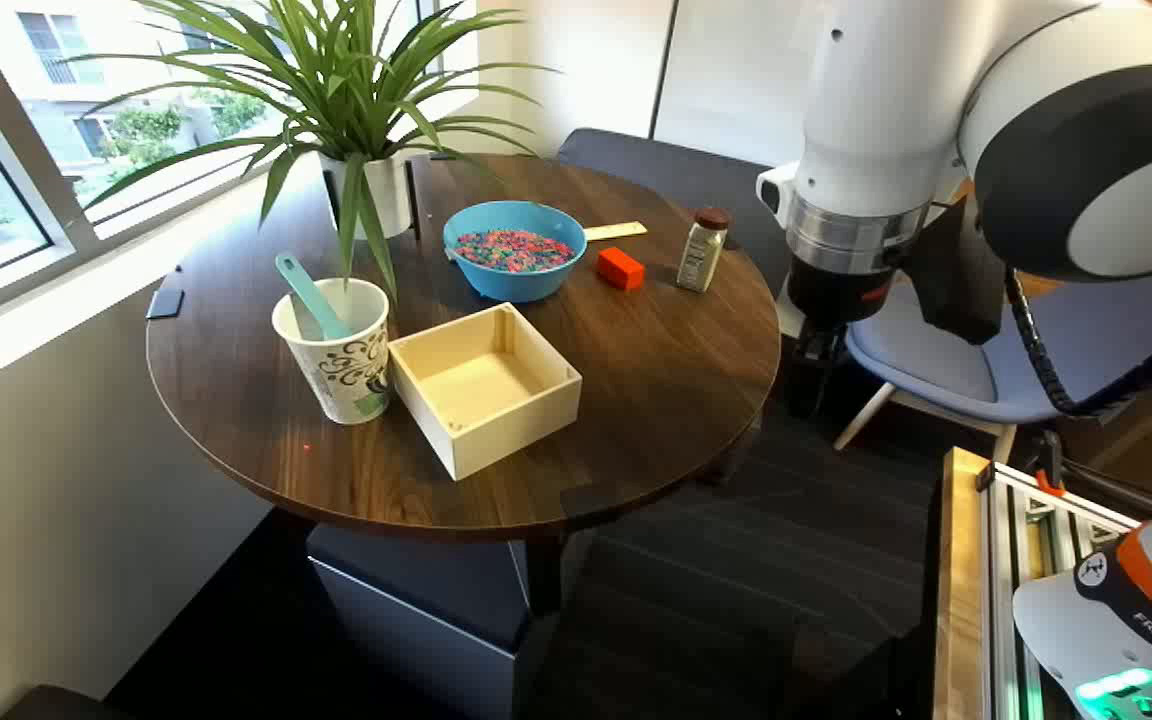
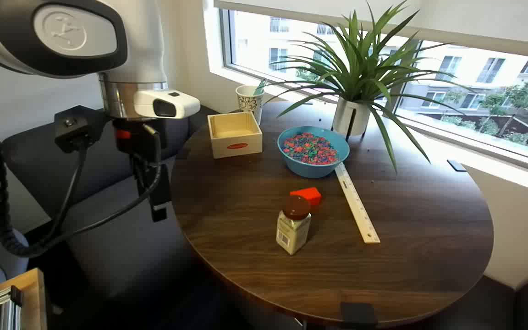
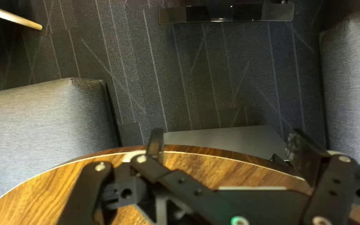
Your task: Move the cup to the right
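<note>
The cup is a small tapered whitish paper cup (image 1: 348, 375) with a dark swirl and green pattern. It stands upright on the round wooden table (image 1: 671, 375) with a teal stick poking out. In an exterior view the cup (image 2: 248, 103) stands at the far side, partly hidden behind the wooden box. My gripper (image 1: 816, 375) hangs beyond the table's edge, well apart from the cup; it also shows in an exterior view (image 2: 156, 201). In the wrist view my gripper (image 3: 227, 145) is open with nothing between its fingers, and the cup is out of view.
A square wooden box (image 1: 516, 430) stands right beside the cup. A blue bowl of colourful bits (image 1: 521, 287), a red block (image 1: 621, 268), a spice jar (image 1: 703, 255), a ruler (image 2: 358, 206) and a plant vase (image 2: 351, 118) are on the table. Chairs and a bench surround it.
</note>
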Available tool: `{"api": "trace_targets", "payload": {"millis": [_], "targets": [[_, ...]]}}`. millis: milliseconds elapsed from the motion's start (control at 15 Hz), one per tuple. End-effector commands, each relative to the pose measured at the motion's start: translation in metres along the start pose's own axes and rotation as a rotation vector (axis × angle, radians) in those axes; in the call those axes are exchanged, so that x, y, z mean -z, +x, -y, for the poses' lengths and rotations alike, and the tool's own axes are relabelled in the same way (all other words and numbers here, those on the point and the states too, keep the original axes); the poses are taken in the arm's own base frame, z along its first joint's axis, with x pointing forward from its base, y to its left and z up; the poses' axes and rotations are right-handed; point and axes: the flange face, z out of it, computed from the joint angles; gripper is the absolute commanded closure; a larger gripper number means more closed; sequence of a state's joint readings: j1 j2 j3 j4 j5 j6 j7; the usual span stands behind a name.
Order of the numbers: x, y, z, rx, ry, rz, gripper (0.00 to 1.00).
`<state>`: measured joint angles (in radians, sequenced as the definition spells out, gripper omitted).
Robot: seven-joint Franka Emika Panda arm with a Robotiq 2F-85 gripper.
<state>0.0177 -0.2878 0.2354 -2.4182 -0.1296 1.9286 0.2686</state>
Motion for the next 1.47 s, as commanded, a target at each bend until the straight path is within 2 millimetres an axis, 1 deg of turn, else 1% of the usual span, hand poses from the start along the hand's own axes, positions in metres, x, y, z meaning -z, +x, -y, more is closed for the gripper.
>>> {"api": "trace_targets", "payload": {"millis": [0,67,133,267,467,533,600,667,800,867,933,1000,1067,1133,1200,1333,1400], "targets": [[0.000,0.000,0.000,0.000,0.000,0.001,0.00],[0.000,0.000,0.000,0.000,0.000,0.001,0.00],[0.009,0.006,-0.002,-0.028,0.035,-0.016,0.00],[0.041,0.018,-0.014,-0.105,0.108,-0.055,0.00],[0.106,0.034,-0.046,-0.210,0.237,-0.086,0.00],[0.125,0.038,-0.053,-0.238,0.283,-0.103,0.00],[0.148,0.049,-0.054,-0.273,0.328,-0.111,0.00],[0.165,0.058,-0.056,-0.308,0.372,-0.120,0.00],[0.193,0.085,-0.045,-0.385,0.456,-0.127,0.00],[0.204,0.098,-0.030,-0.375,0.469,-0.149,0.00],[0.211,0.105,-0.023,-0.364,0.474,-0.161,0.00],[0.204,0.075,-0.044,-0.353,0.441,-0.189,0.00],[0.209,0.086,-0.035,-0.353,0.449,-0.189,0.00],[0.210,0.095,-0.028,-0.352,0.453,-0.184,0.00],[0.208,0.102,-0.024,-0.350,0.455,-0.180,0.00],[0.207,0.107,-0.024,-0.351,0.456,-0.177,0.00],[0.208,0.116,-0.019,-0.431,0.485,-0.146,0.00]]}}
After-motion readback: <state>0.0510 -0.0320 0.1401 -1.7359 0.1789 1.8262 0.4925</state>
